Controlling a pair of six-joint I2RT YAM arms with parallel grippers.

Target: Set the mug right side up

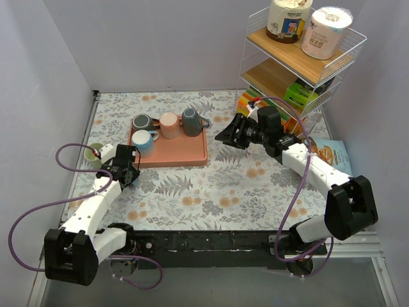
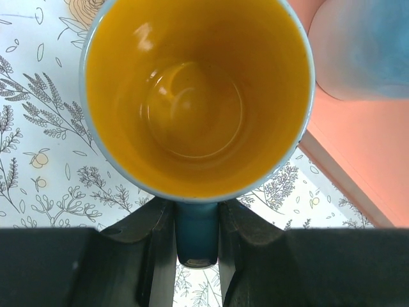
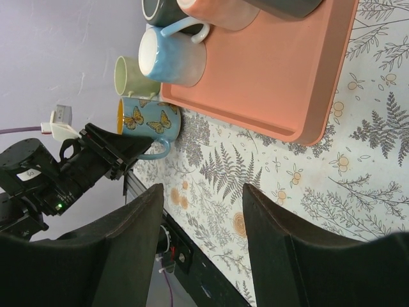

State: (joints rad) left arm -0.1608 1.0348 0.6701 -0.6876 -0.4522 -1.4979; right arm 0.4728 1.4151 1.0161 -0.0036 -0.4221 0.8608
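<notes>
The blue butterfly mug (image 3: 148, 121) has a yellow inside (image 2: 195, 102). It stands open side up on the floral cloth, just off the near left corner of the salmon tray (image 1: 185, 155). My left gripper (image 2: 197, 214) is shut on the mug's blue handle (image 2: 197, 240), one finger on each side. In the top view the left gripper (image 1: 126, 167) covers most of the mug. My right gripper (image 1: 225, 135) is open and empty, held above the cloth right of the tray, pointing left; its jaws (image 3: 201, 211) frame bare cloth.
The tray holds a light blue mug (image 1: 146, 142), a peach mug (image 1: 169, 125) and two dark grey mugs (image 1: 142, 121) (image 1: 190, 121). A green mug (image 1: 94, 153) stands left of the tray by the wall. A wire shelf rack (image 1: 300, 57) stands at the back right, with a snack bag (image 1: 332, 157) in front of it.
</notes>
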